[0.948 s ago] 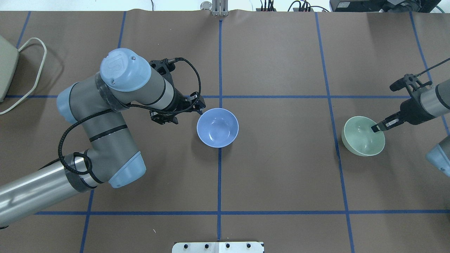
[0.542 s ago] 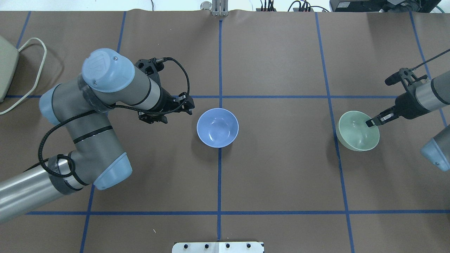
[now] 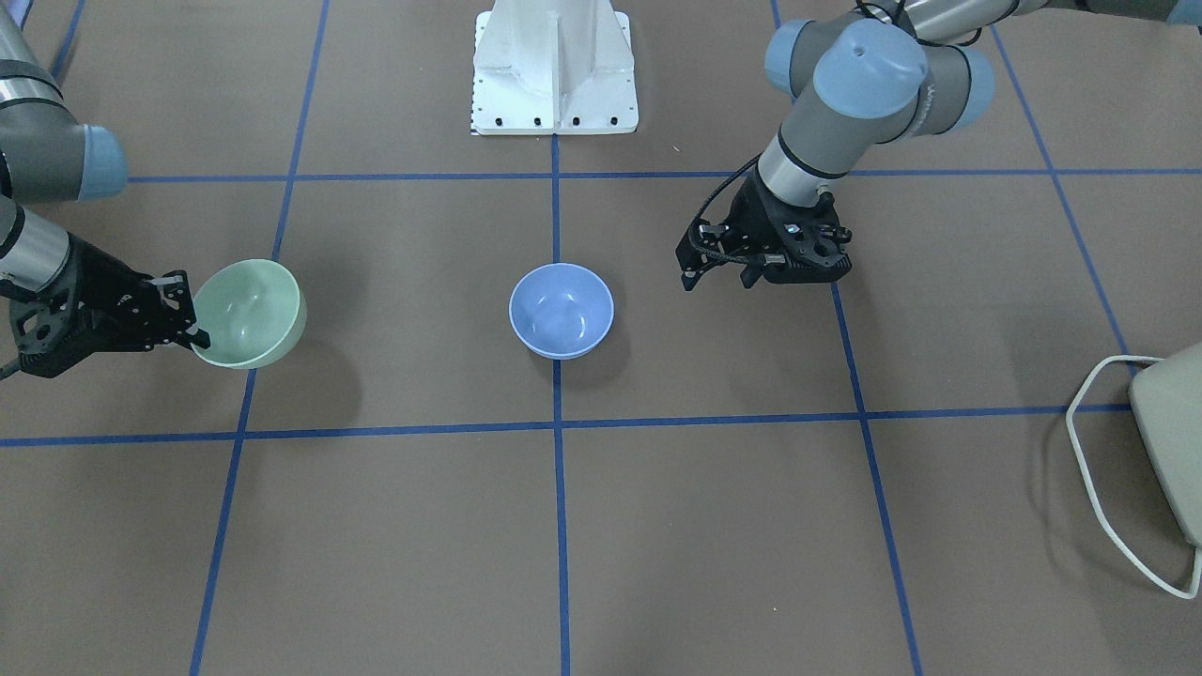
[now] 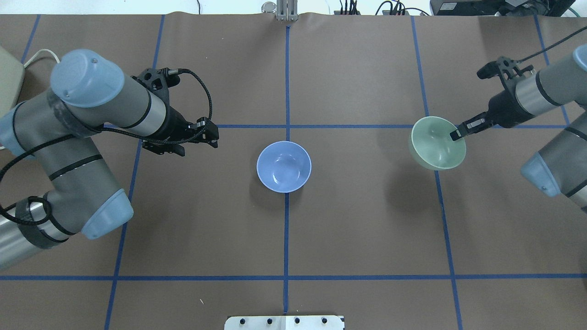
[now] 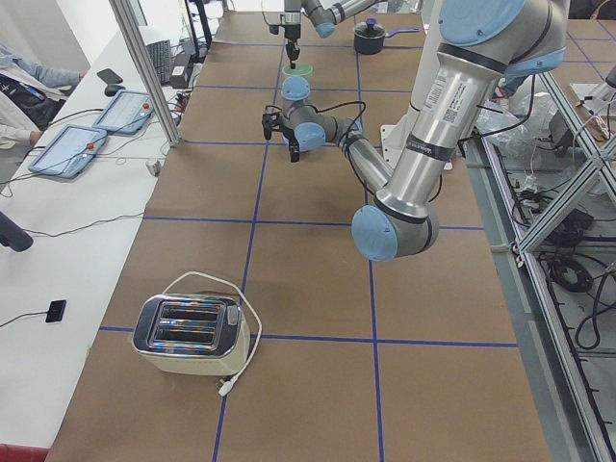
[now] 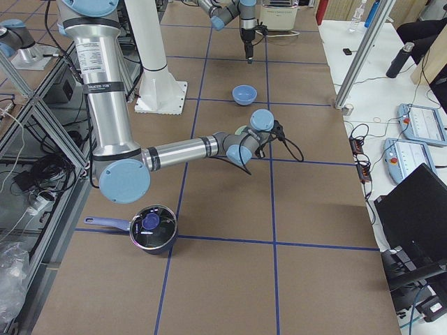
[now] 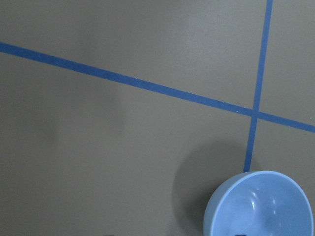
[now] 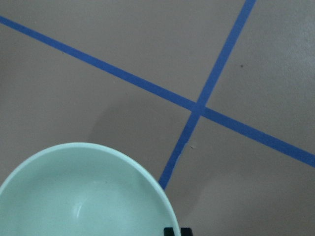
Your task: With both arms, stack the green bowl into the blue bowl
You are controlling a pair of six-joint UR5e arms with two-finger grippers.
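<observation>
The blue bowl (image 4: 284, 166) (image 3: 562, 310) stands upright on the brown table at a crossing of the blue tape lines, with nothing touching it. It also fills the lower right corner of the left wrist view (image 7: 261, 206). My left gripper (image 4: 214, 138) (image 3: 718, 280) hangs open and empty a bowl's width and more to its left. My right gripper (image 4: 456, 134) (image 3: 192, 333) is shut on the right rim of the green bowl (image 4: 438, 143) (image 3: 249, 313) (image 8: 83, 191). That bowl is held tilted above the table, and its shadow falls below it.
A beige toaster (image 5: 191, 332) (image 3: 1169, 432) with a white cord sits at the table's left end. The white pedestal (image 3: 554, 66) stands at the robot side. A dark pot with a lid (image 6: 150, 229) rests near the right end.
My left arm has drawn back to the left, away from the blue bowl. My right gripper has lifted the green bowl and carried it left and farther from the robot.
</observation>
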